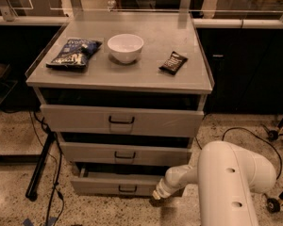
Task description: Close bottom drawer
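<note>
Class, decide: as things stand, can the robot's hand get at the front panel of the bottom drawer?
Probably yes. The hand sits low at the right end of the bottom drawer, which stands pulled out, and nothing lies between them.

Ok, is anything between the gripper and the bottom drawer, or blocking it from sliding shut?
Nothing visible. The gripper is right by the bottom drawer, at the right end of its front; the tray's visible strip looks bare, though mostly shadowed.

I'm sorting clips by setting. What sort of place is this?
Probably a lab or workshop: a grey metal cabinet on a speckled floor, loose cables, dark benches behind. The gripper sits low, at the front of the bottom drawer.
</note>
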`<control>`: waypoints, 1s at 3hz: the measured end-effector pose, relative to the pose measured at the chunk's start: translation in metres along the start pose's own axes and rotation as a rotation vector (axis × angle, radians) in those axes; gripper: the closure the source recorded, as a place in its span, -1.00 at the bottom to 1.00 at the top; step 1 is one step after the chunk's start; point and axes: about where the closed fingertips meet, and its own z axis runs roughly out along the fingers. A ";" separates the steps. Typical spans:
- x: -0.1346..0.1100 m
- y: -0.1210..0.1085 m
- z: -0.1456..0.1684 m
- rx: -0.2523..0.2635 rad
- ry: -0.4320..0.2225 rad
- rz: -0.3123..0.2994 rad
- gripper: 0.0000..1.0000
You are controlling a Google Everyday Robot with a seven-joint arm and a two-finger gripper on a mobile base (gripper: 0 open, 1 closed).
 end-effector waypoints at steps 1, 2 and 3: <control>0.000 0.000 0.000 0.000 0.000 0.000 -0.79; 0.000 0.000 0.000 0.000 0.000 0.000 -1.00; 0.000 0.000 0.000 0.000 0.000 0.000 -1.00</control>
